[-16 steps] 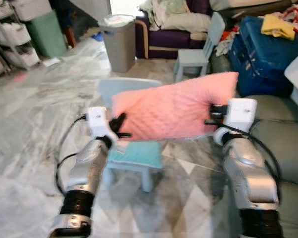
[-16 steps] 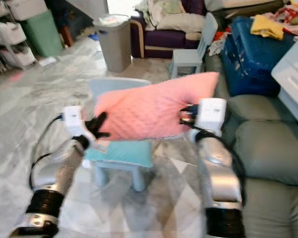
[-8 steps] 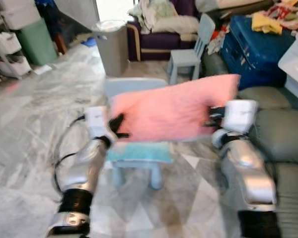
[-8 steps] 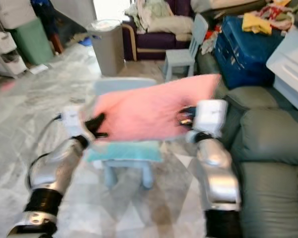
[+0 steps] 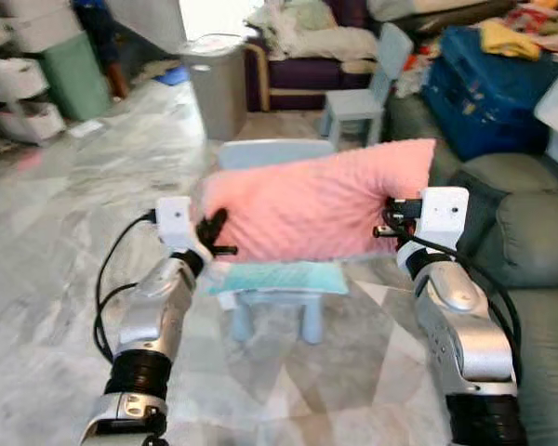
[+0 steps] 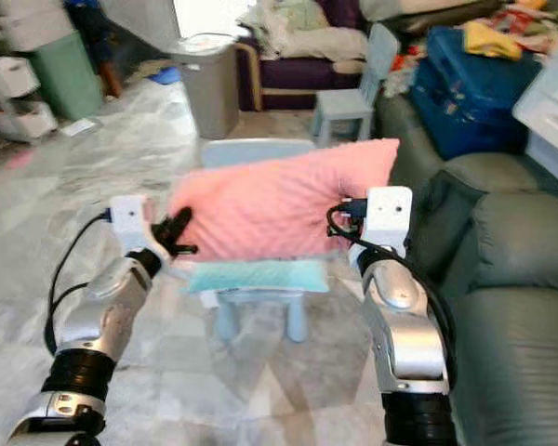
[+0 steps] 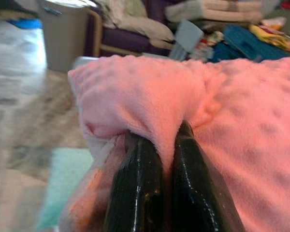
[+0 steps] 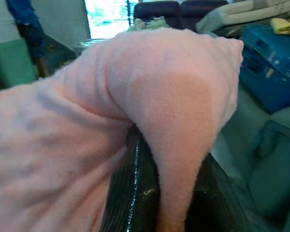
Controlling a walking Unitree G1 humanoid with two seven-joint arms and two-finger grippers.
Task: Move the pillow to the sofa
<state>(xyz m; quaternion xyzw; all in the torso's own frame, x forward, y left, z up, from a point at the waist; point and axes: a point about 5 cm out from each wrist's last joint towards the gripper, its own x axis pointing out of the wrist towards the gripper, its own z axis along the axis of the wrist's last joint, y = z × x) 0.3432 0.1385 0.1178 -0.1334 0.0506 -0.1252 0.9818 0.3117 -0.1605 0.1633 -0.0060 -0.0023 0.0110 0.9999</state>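
I hold the pink pillow point(image 5: 321, 206) stretched between my two grippers, in the air above the small light-blue chair point(image 5: 277, 277). Its long axis runs across me from my left to my right, tilted a little so that the right end sits higher than the left; its broad dimpled face is turned toward my head camera. The right end reaches toward the grey-green sofa point(image 5: 530, 243) on my right but does not touch it.

Against a second ago, the whole scene has slid: the chair now sits more to the right under the pillow and the sofa cushions fill more of the right side, which tells me my whole body has moved. The pillow lies between my grippers much as it did, and the blur of half a second ago is gone.

My left gripper point(image 5: 214, 237) is clamped on the pillow's left edge; in the left wrist view the fingers point(image 7: 137, 183) pinch a fold of the fabric. My right gripper point(image 5: 388, 219) is clenched on the right edge, with the fabric draped over its fingers point(image 8: 135, 193). Both silver forearms rise from below, elbows bent, wrists at about the same level, well apart
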